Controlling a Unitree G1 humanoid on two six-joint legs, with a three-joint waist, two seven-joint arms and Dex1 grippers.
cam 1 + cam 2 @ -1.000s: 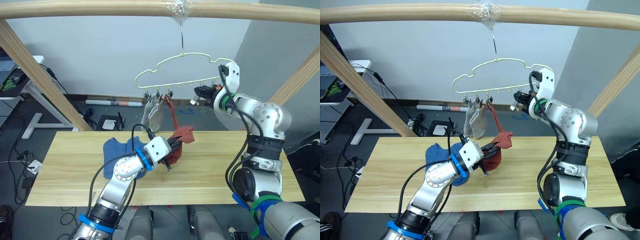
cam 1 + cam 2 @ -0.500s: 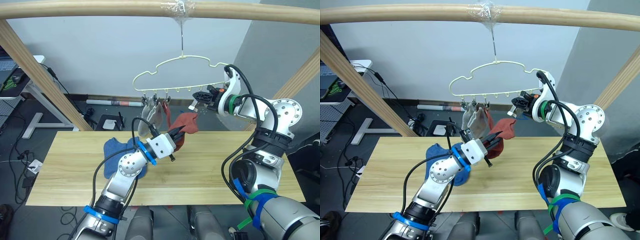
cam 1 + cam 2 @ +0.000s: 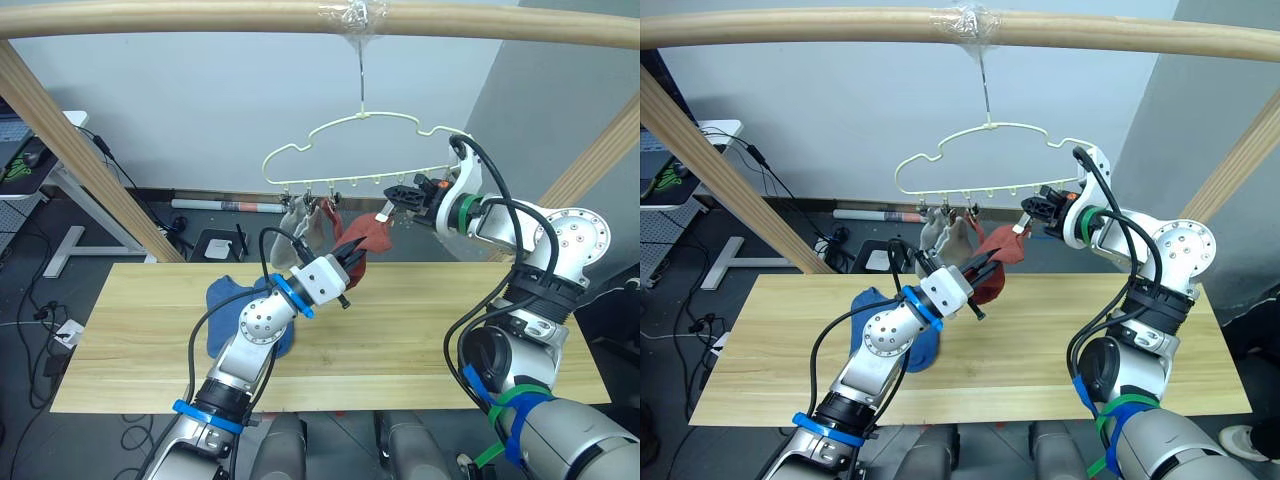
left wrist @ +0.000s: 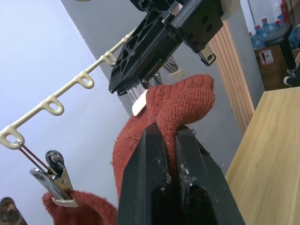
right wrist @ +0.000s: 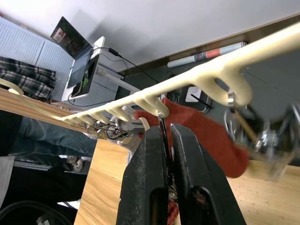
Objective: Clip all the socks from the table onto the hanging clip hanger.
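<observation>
Your left gripper (image 4: 169, 140) pinches the rust-red sock (image 3: 366, 237) up at the clip (image 5: 161, 123) your right gripper (image 5: 165, 136) squeezes

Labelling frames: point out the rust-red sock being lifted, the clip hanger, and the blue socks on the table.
rust-red sock (image 3: 372, 234), left eye view, bunched upper end.
clip hanger (image 3: 362, 117), left eye view, top of the wire outline.
blue socks (image 3: 226, 297), left eye view, left part of the heap.
</observation>
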